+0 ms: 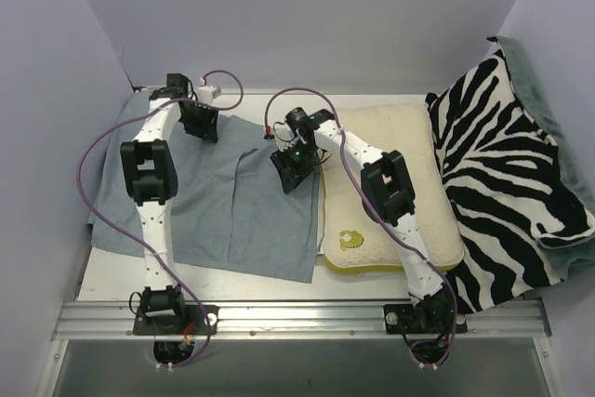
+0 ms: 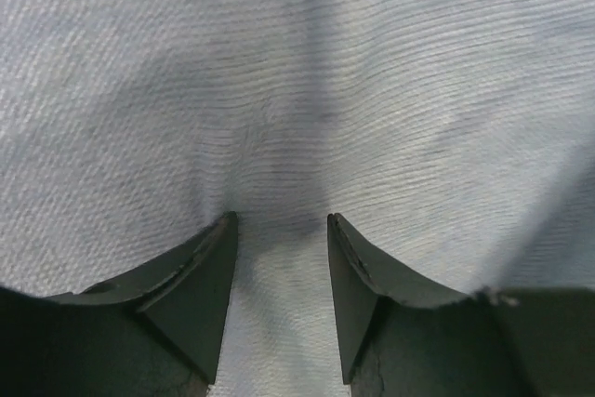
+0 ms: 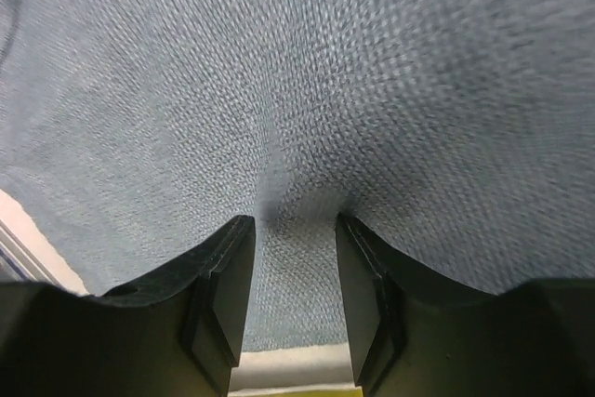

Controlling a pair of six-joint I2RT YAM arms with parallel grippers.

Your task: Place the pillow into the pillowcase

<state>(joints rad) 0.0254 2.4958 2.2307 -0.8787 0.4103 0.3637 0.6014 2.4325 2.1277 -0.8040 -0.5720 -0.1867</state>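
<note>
The blue-grey pillowcase (image 1: 242, 211) lies flat on the left half of the table. The cream pillow (image 1: 409, 132) with a yellow edge band and logo lies just right of it. My left gripper (image 1: 198, 123) is at the case's far edge. In the left wrist view it (image 2: 279, 218) is open, tips pressed into the fabric (image 2: 297, 90), which puckers between them. My right gripper (image 1: 293, 169) is at the case's right edge beside the pillow. In the right wrist view it (image 3: 295, 220) is open on the fabric (image 3: 297, 90), with a strip of pillow (image 3: 288, 374) below.
A zebra-striped cloth (image 1: 502, 174) with green backing is draped at the right, against the pillow's right side. Pale walls close in the left, back and right. A metal rail (image 1: 297, 318) with the arm bases runs along the near edge.
</note>
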